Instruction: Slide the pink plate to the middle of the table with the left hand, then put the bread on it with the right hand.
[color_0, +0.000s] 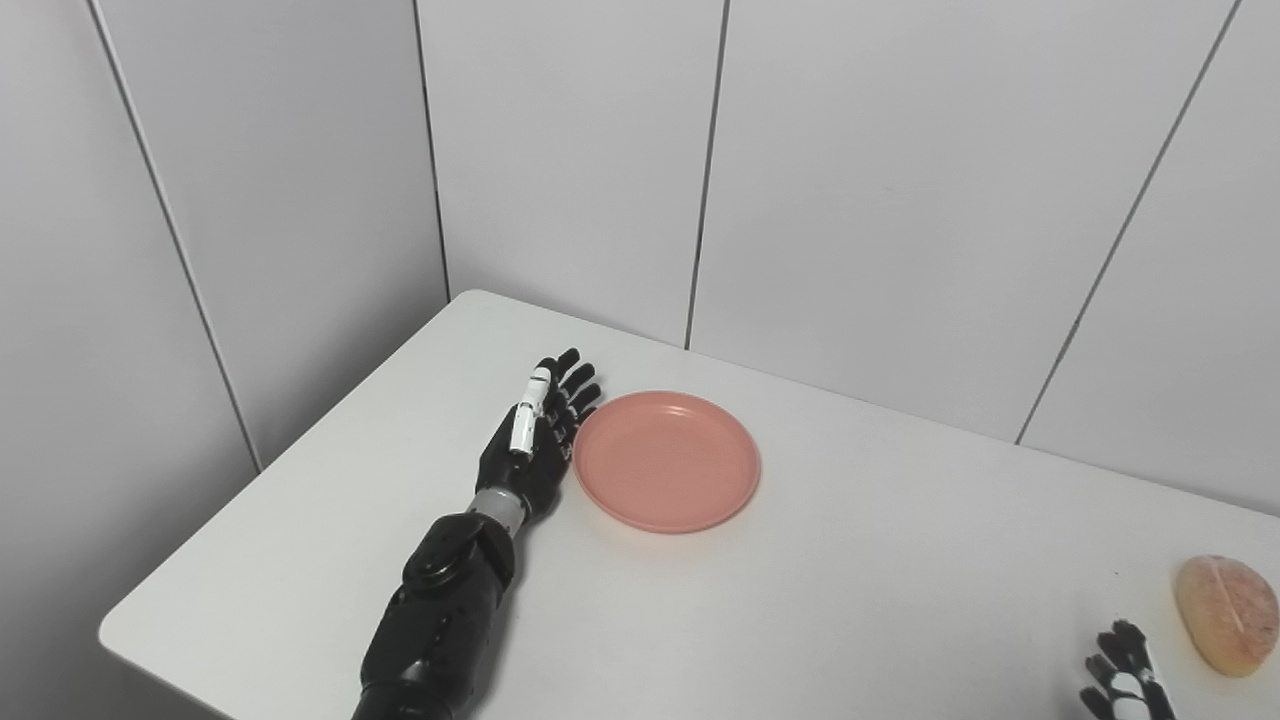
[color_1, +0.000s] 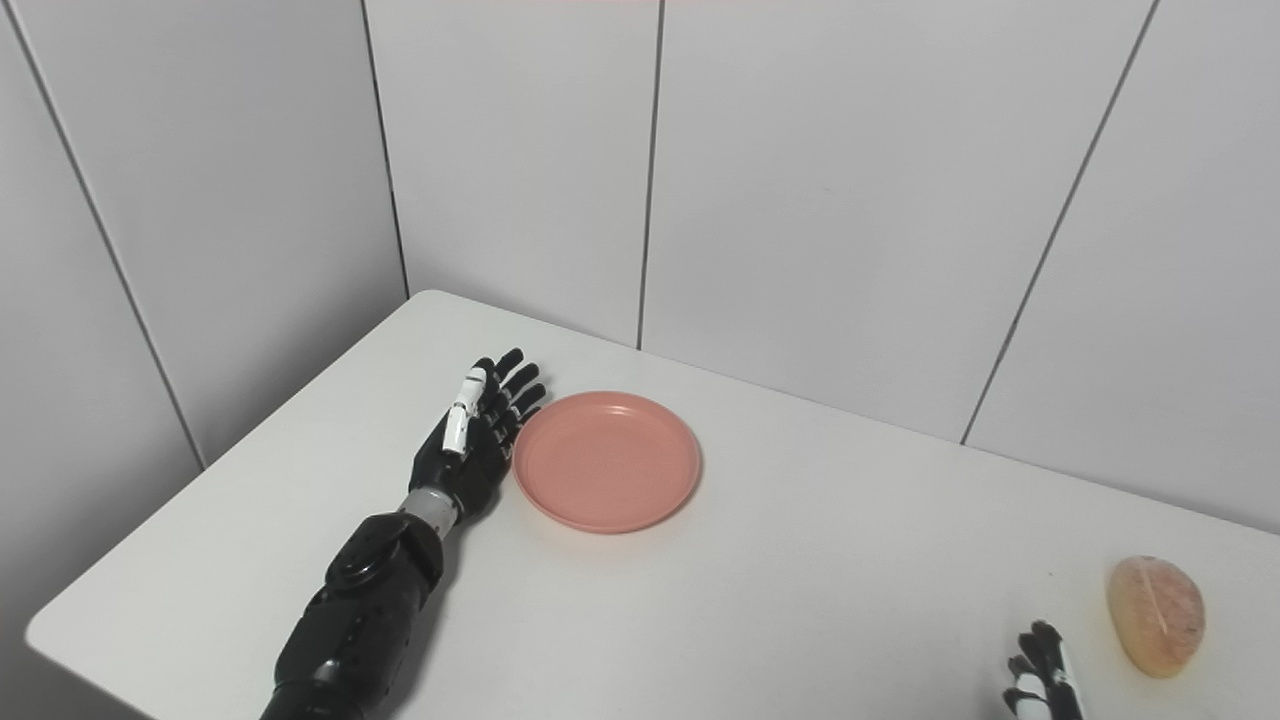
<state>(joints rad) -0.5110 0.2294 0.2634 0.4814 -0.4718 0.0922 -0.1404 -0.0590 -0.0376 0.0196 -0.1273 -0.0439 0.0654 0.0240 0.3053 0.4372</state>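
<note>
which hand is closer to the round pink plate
Left. The left hand sits open right against the round pink plate's left rim; the right hand is far off by the table's near-right corner.

Two head cameras, side by side, angled down from above the near edge of the white rectangular table, facing the grey panelled corner wall. Mid-range. Shared: nearly whole tabletop, offset slightly sideways.

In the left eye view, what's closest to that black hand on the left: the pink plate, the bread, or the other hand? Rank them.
From the left hand:
1. Pink plate, right beside its fingers.
2. Right hand, far across, at the bottom right corner.
3. Bread, at the right edge, slightly farther.
</note>
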